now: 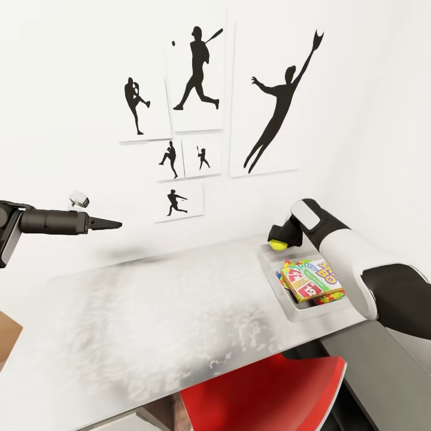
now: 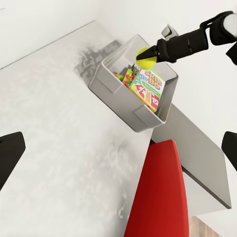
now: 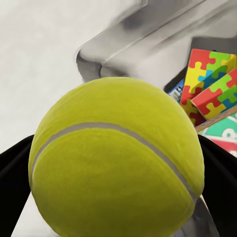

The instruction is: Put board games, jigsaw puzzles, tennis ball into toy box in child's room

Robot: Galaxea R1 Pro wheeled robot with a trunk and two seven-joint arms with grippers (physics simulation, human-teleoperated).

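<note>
My right gripper (image 1: 278, 238) is shut on the yellow-green tennis ball (image 1: 276, 243), holding it just above the far end of the light grey toy box (image 1: 292, 312). In the right wrist view the tennis ball (image 3: 118, 158) sits close between the dark fingers. The toy box stands at the right end of the pale table (image 1: 149, 311). Inside it lie board games (image 1: 311, 276) with bright covers on top of multicoloured jigsaw puzzles (image 3: 207, 79). My left gripper (image 1: 117, 225) hovers open and empty over the table's left part, well away from the toy box (image 2: 123, 96).
A red and white chair (image 1: 263, 395) is tucked under the table's front edge. The lower dark grey side unit (image 1: 383, 371) joins at the right. Baseball silhouette posters (image 1: 197, 78) hang on the white wall behind. A brown edge (image 1: 6, 335) shows at far left.
</note>
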